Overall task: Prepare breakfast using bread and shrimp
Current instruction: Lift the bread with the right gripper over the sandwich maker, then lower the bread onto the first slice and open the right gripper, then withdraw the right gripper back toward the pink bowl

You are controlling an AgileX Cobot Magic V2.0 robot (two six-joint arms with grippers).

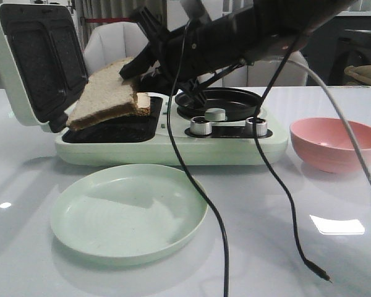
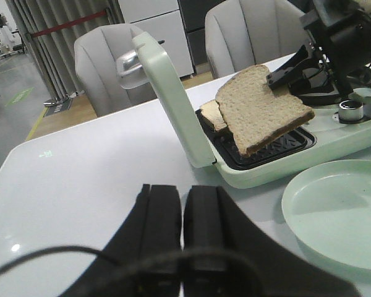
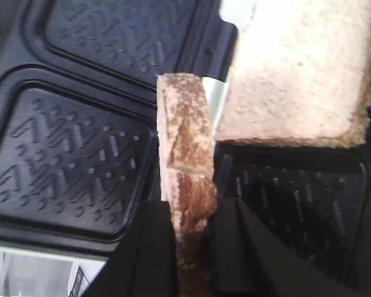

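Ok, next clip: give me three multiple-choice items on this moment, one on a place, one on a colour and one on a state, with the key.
1. Where is the slice of bread that the right gripper holds?
A. on the green plate
B. tilted over the open sandwich maker's lower plate
C. in the pink bowl

2. What colour is the bowl on the table?
A. pink
B. blue
C. white

3. How is the left gripper?
A. clamped on bread
B. wide open over the plate
C. shut, holding nothing

Key: 1 B, the front view shows the slice slanting above the sandwich maker, with a second slice behind it. 2 A, the bowl is pink, while the plate is pale green. 3 C, the left wrist view shows its fingers together over bare table.
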